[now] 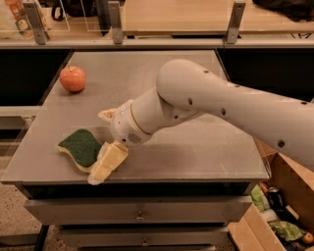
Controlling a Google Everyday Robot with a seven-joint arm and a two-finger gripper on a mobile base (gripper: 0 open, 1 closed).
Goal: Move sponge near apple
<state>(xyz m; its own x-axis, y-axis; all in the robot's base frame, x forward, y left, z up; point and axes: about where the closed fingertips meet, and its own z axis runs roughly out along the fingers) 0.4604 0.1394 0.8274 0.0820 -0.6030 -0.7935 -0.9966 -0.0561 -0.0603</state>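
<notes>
One pincer [98,147]: low over the bench's front-left corner, at the end of a thick white arm [235,105] that reaches in from the right edge.
Pincer state: wide; its pale yellow fingers [110,162] stand well apart, one toward the front edge and the other toward the bench's middle, clamped on nothing.
Sponge [81,146]: flat on the bench near the front-left corner, green side up, with yellow foam showing along its front edge. Its right end sits in the gap between the fingers, and the nearer finger overlaps that end; whether they touch cannot be told.
Apple [72,78]: upright, stem up, near the far-left corner, well apart from the sponge and the pincer.
Bench [196,157]: flat grey metal top with a dull sheen and the arm's shadow under the wrist.
Below the bench: two grey drawers [140,211] with small pulls on the front.
Right of the bench: an open cardboard box [289,181] low by the front-right corner, holding mixed packages and a dark can [274,198].
Behind the far edge: a metal rail [115,22] on short posts, then a pale wooden top [181,14].
Floor [14,220]: speckled, seen under the front-left corner.
</notes>
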